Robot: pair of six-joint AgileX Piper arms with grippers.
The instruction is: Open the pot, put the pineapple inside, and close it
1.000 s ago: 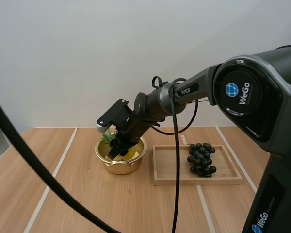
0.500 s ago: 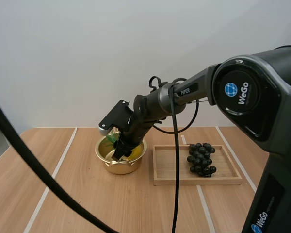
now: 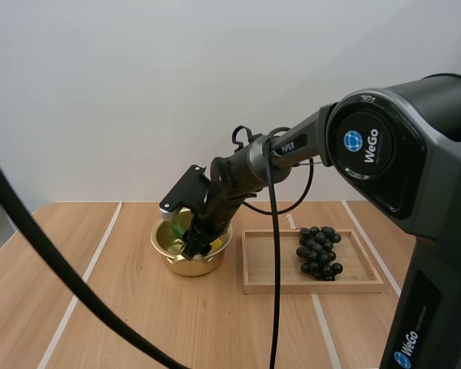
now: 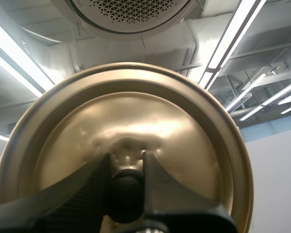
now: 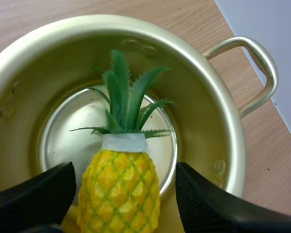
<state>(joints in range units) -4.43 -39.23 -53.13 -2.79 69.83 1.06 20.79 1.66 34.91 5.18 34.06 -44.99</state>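
Lying in the pot, pineapple points leaves away from spread right end effector; left end effector pinches lid.

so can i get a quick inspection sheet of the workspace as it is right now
surface: wooden table, light planks with pale seams
job's things: gold pot open on the table; pineapple inside it, leaves toward the far wall of the pot; lid off the pot, held by its black knob
clutter: wooden tray beside the pot, with a bunch of grapes in it
grippers: left gripper pinches the lid's knob; right gripper is down in the pot, open, one finger on each side of the pineapple
cables: one black cable across the left of the high view, another hanging from the arm in front of the tray
surroundings: plain pale wall behind the table
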